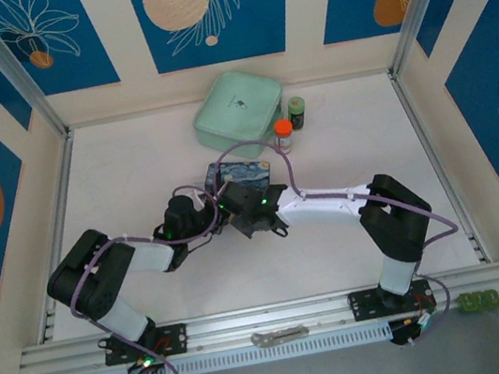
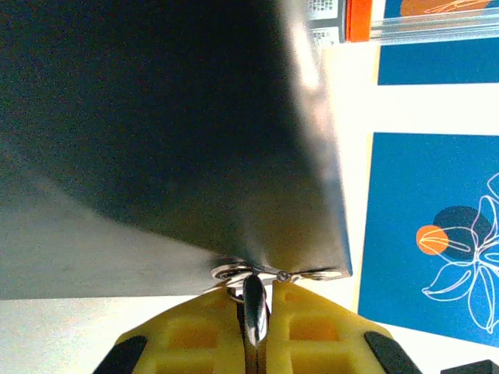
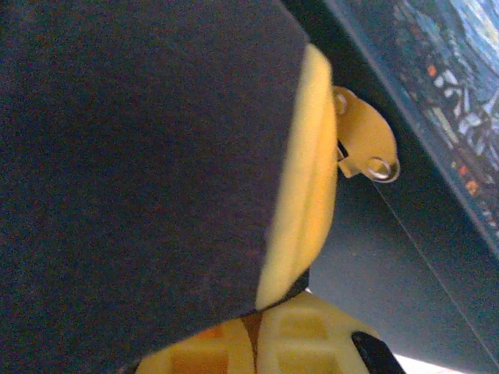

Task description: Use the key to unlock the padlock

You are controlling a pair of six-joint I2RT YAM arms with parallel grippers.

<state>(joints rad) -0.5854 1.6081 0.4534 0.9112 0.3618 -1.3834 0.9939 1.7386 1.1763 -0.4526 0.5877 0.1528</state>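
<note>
Two arms meet beside a painted blue tin [image 1: 239, 171]. The left end effector [image 2: 253, 335] pinches shut on what seems the tiny padlock [image 2: 253, 305] at the tin's hasp [image 2: 232, 273]. Whether the right end effector [image 3: 251, 335] grips anything, I cannot tell. Likely rigid, slippery metal: hold its body.

I see the tiny padlock [image 2: 253, 308] edge-on, its dark glossy body pinched upright in the left gripper [image 2: 253, 323], its thin silvery shackle touching the dark tin wall [image 2: 156, 117] above. A small flat brownish metal piece juts out beside the right gripper [image 3: 292, 171]; whether it is held at all or is part of the tin I cannot tell.
</note>
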